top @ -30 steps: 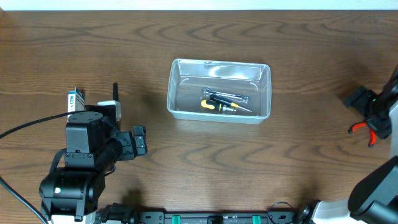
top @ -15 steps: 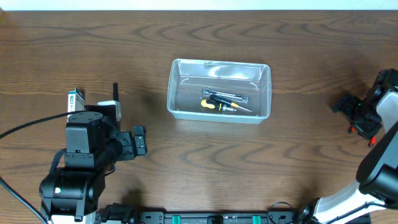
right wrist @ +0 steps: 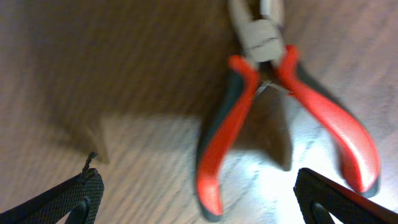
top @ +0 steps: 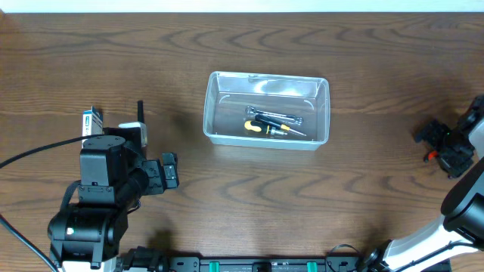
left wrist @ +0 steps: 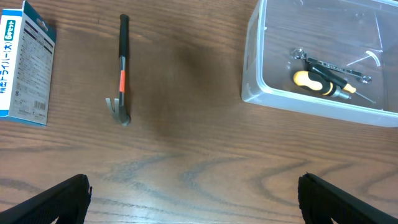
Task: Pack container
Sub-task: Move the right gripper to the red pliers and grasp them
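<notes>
Right gripper (right wrist: pixel 199 196) shifts over the pliers (right wrist: pixel 233 106) right of the container (top: pixel 206 113), jaws spread; you risk clipping one handle.

left arm (top: pixel 102 189): black, black cable (top: pixel 38 151) | right arm (top: pixel 463 200): black, white link | fingers (left wrist: pixel 50 202): black

Swung right tool (top: pixel 445 147) toward six o'clock at desk's (top: pixel 363 204) three o'clock edge; now spread wide above pliers (right wrist: pixel 245 78), hiding most overhead.
</notes>
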`<state>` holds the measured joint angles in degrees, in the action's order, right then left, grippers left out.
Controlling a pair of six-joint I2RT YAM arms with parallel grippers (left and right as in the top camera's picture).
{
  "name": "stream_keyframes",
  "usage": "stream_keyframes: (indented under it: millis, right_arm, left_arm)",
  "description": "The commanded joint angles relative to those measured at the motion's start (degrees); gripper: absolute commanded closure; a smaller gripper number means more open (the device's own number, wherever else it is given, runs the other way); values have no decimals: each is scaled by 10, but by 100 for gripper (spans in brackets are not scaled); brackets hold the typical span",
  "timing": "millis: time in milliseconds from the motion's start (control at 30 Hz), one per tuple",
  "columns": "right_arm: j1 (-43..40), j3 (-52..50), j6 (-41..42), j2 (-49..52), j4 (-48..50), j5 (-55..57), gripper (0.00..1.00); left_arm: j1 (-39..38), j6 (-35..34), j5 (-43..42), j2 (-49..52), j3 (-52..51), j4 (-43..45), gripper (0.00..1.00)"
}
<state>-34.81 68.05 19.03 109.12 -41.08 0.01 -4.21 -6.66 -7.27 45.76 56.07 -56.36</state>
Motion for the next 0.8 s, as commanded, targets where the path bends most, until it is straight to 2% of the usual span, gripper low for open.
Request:
stream_keyframes:
  millis: [0,433,533,767]
  right_arm:
    - [-9,-3,-5,8,0,1,1]
    - [-8,-3,-7,47,3,-3,2]
    - [-8,-3,-7,60,2,-7,10]
    - [-8,-3,-7,63,2,-7,42]
  left_arm:
    - [-1,-5,5,-2,10,1,2]
    - [-1,-5,5,-2,10,0,2]
    - [-1,-5,5,-2,10,0,2]
    - [-1,-5,5,-2,10,0,2]
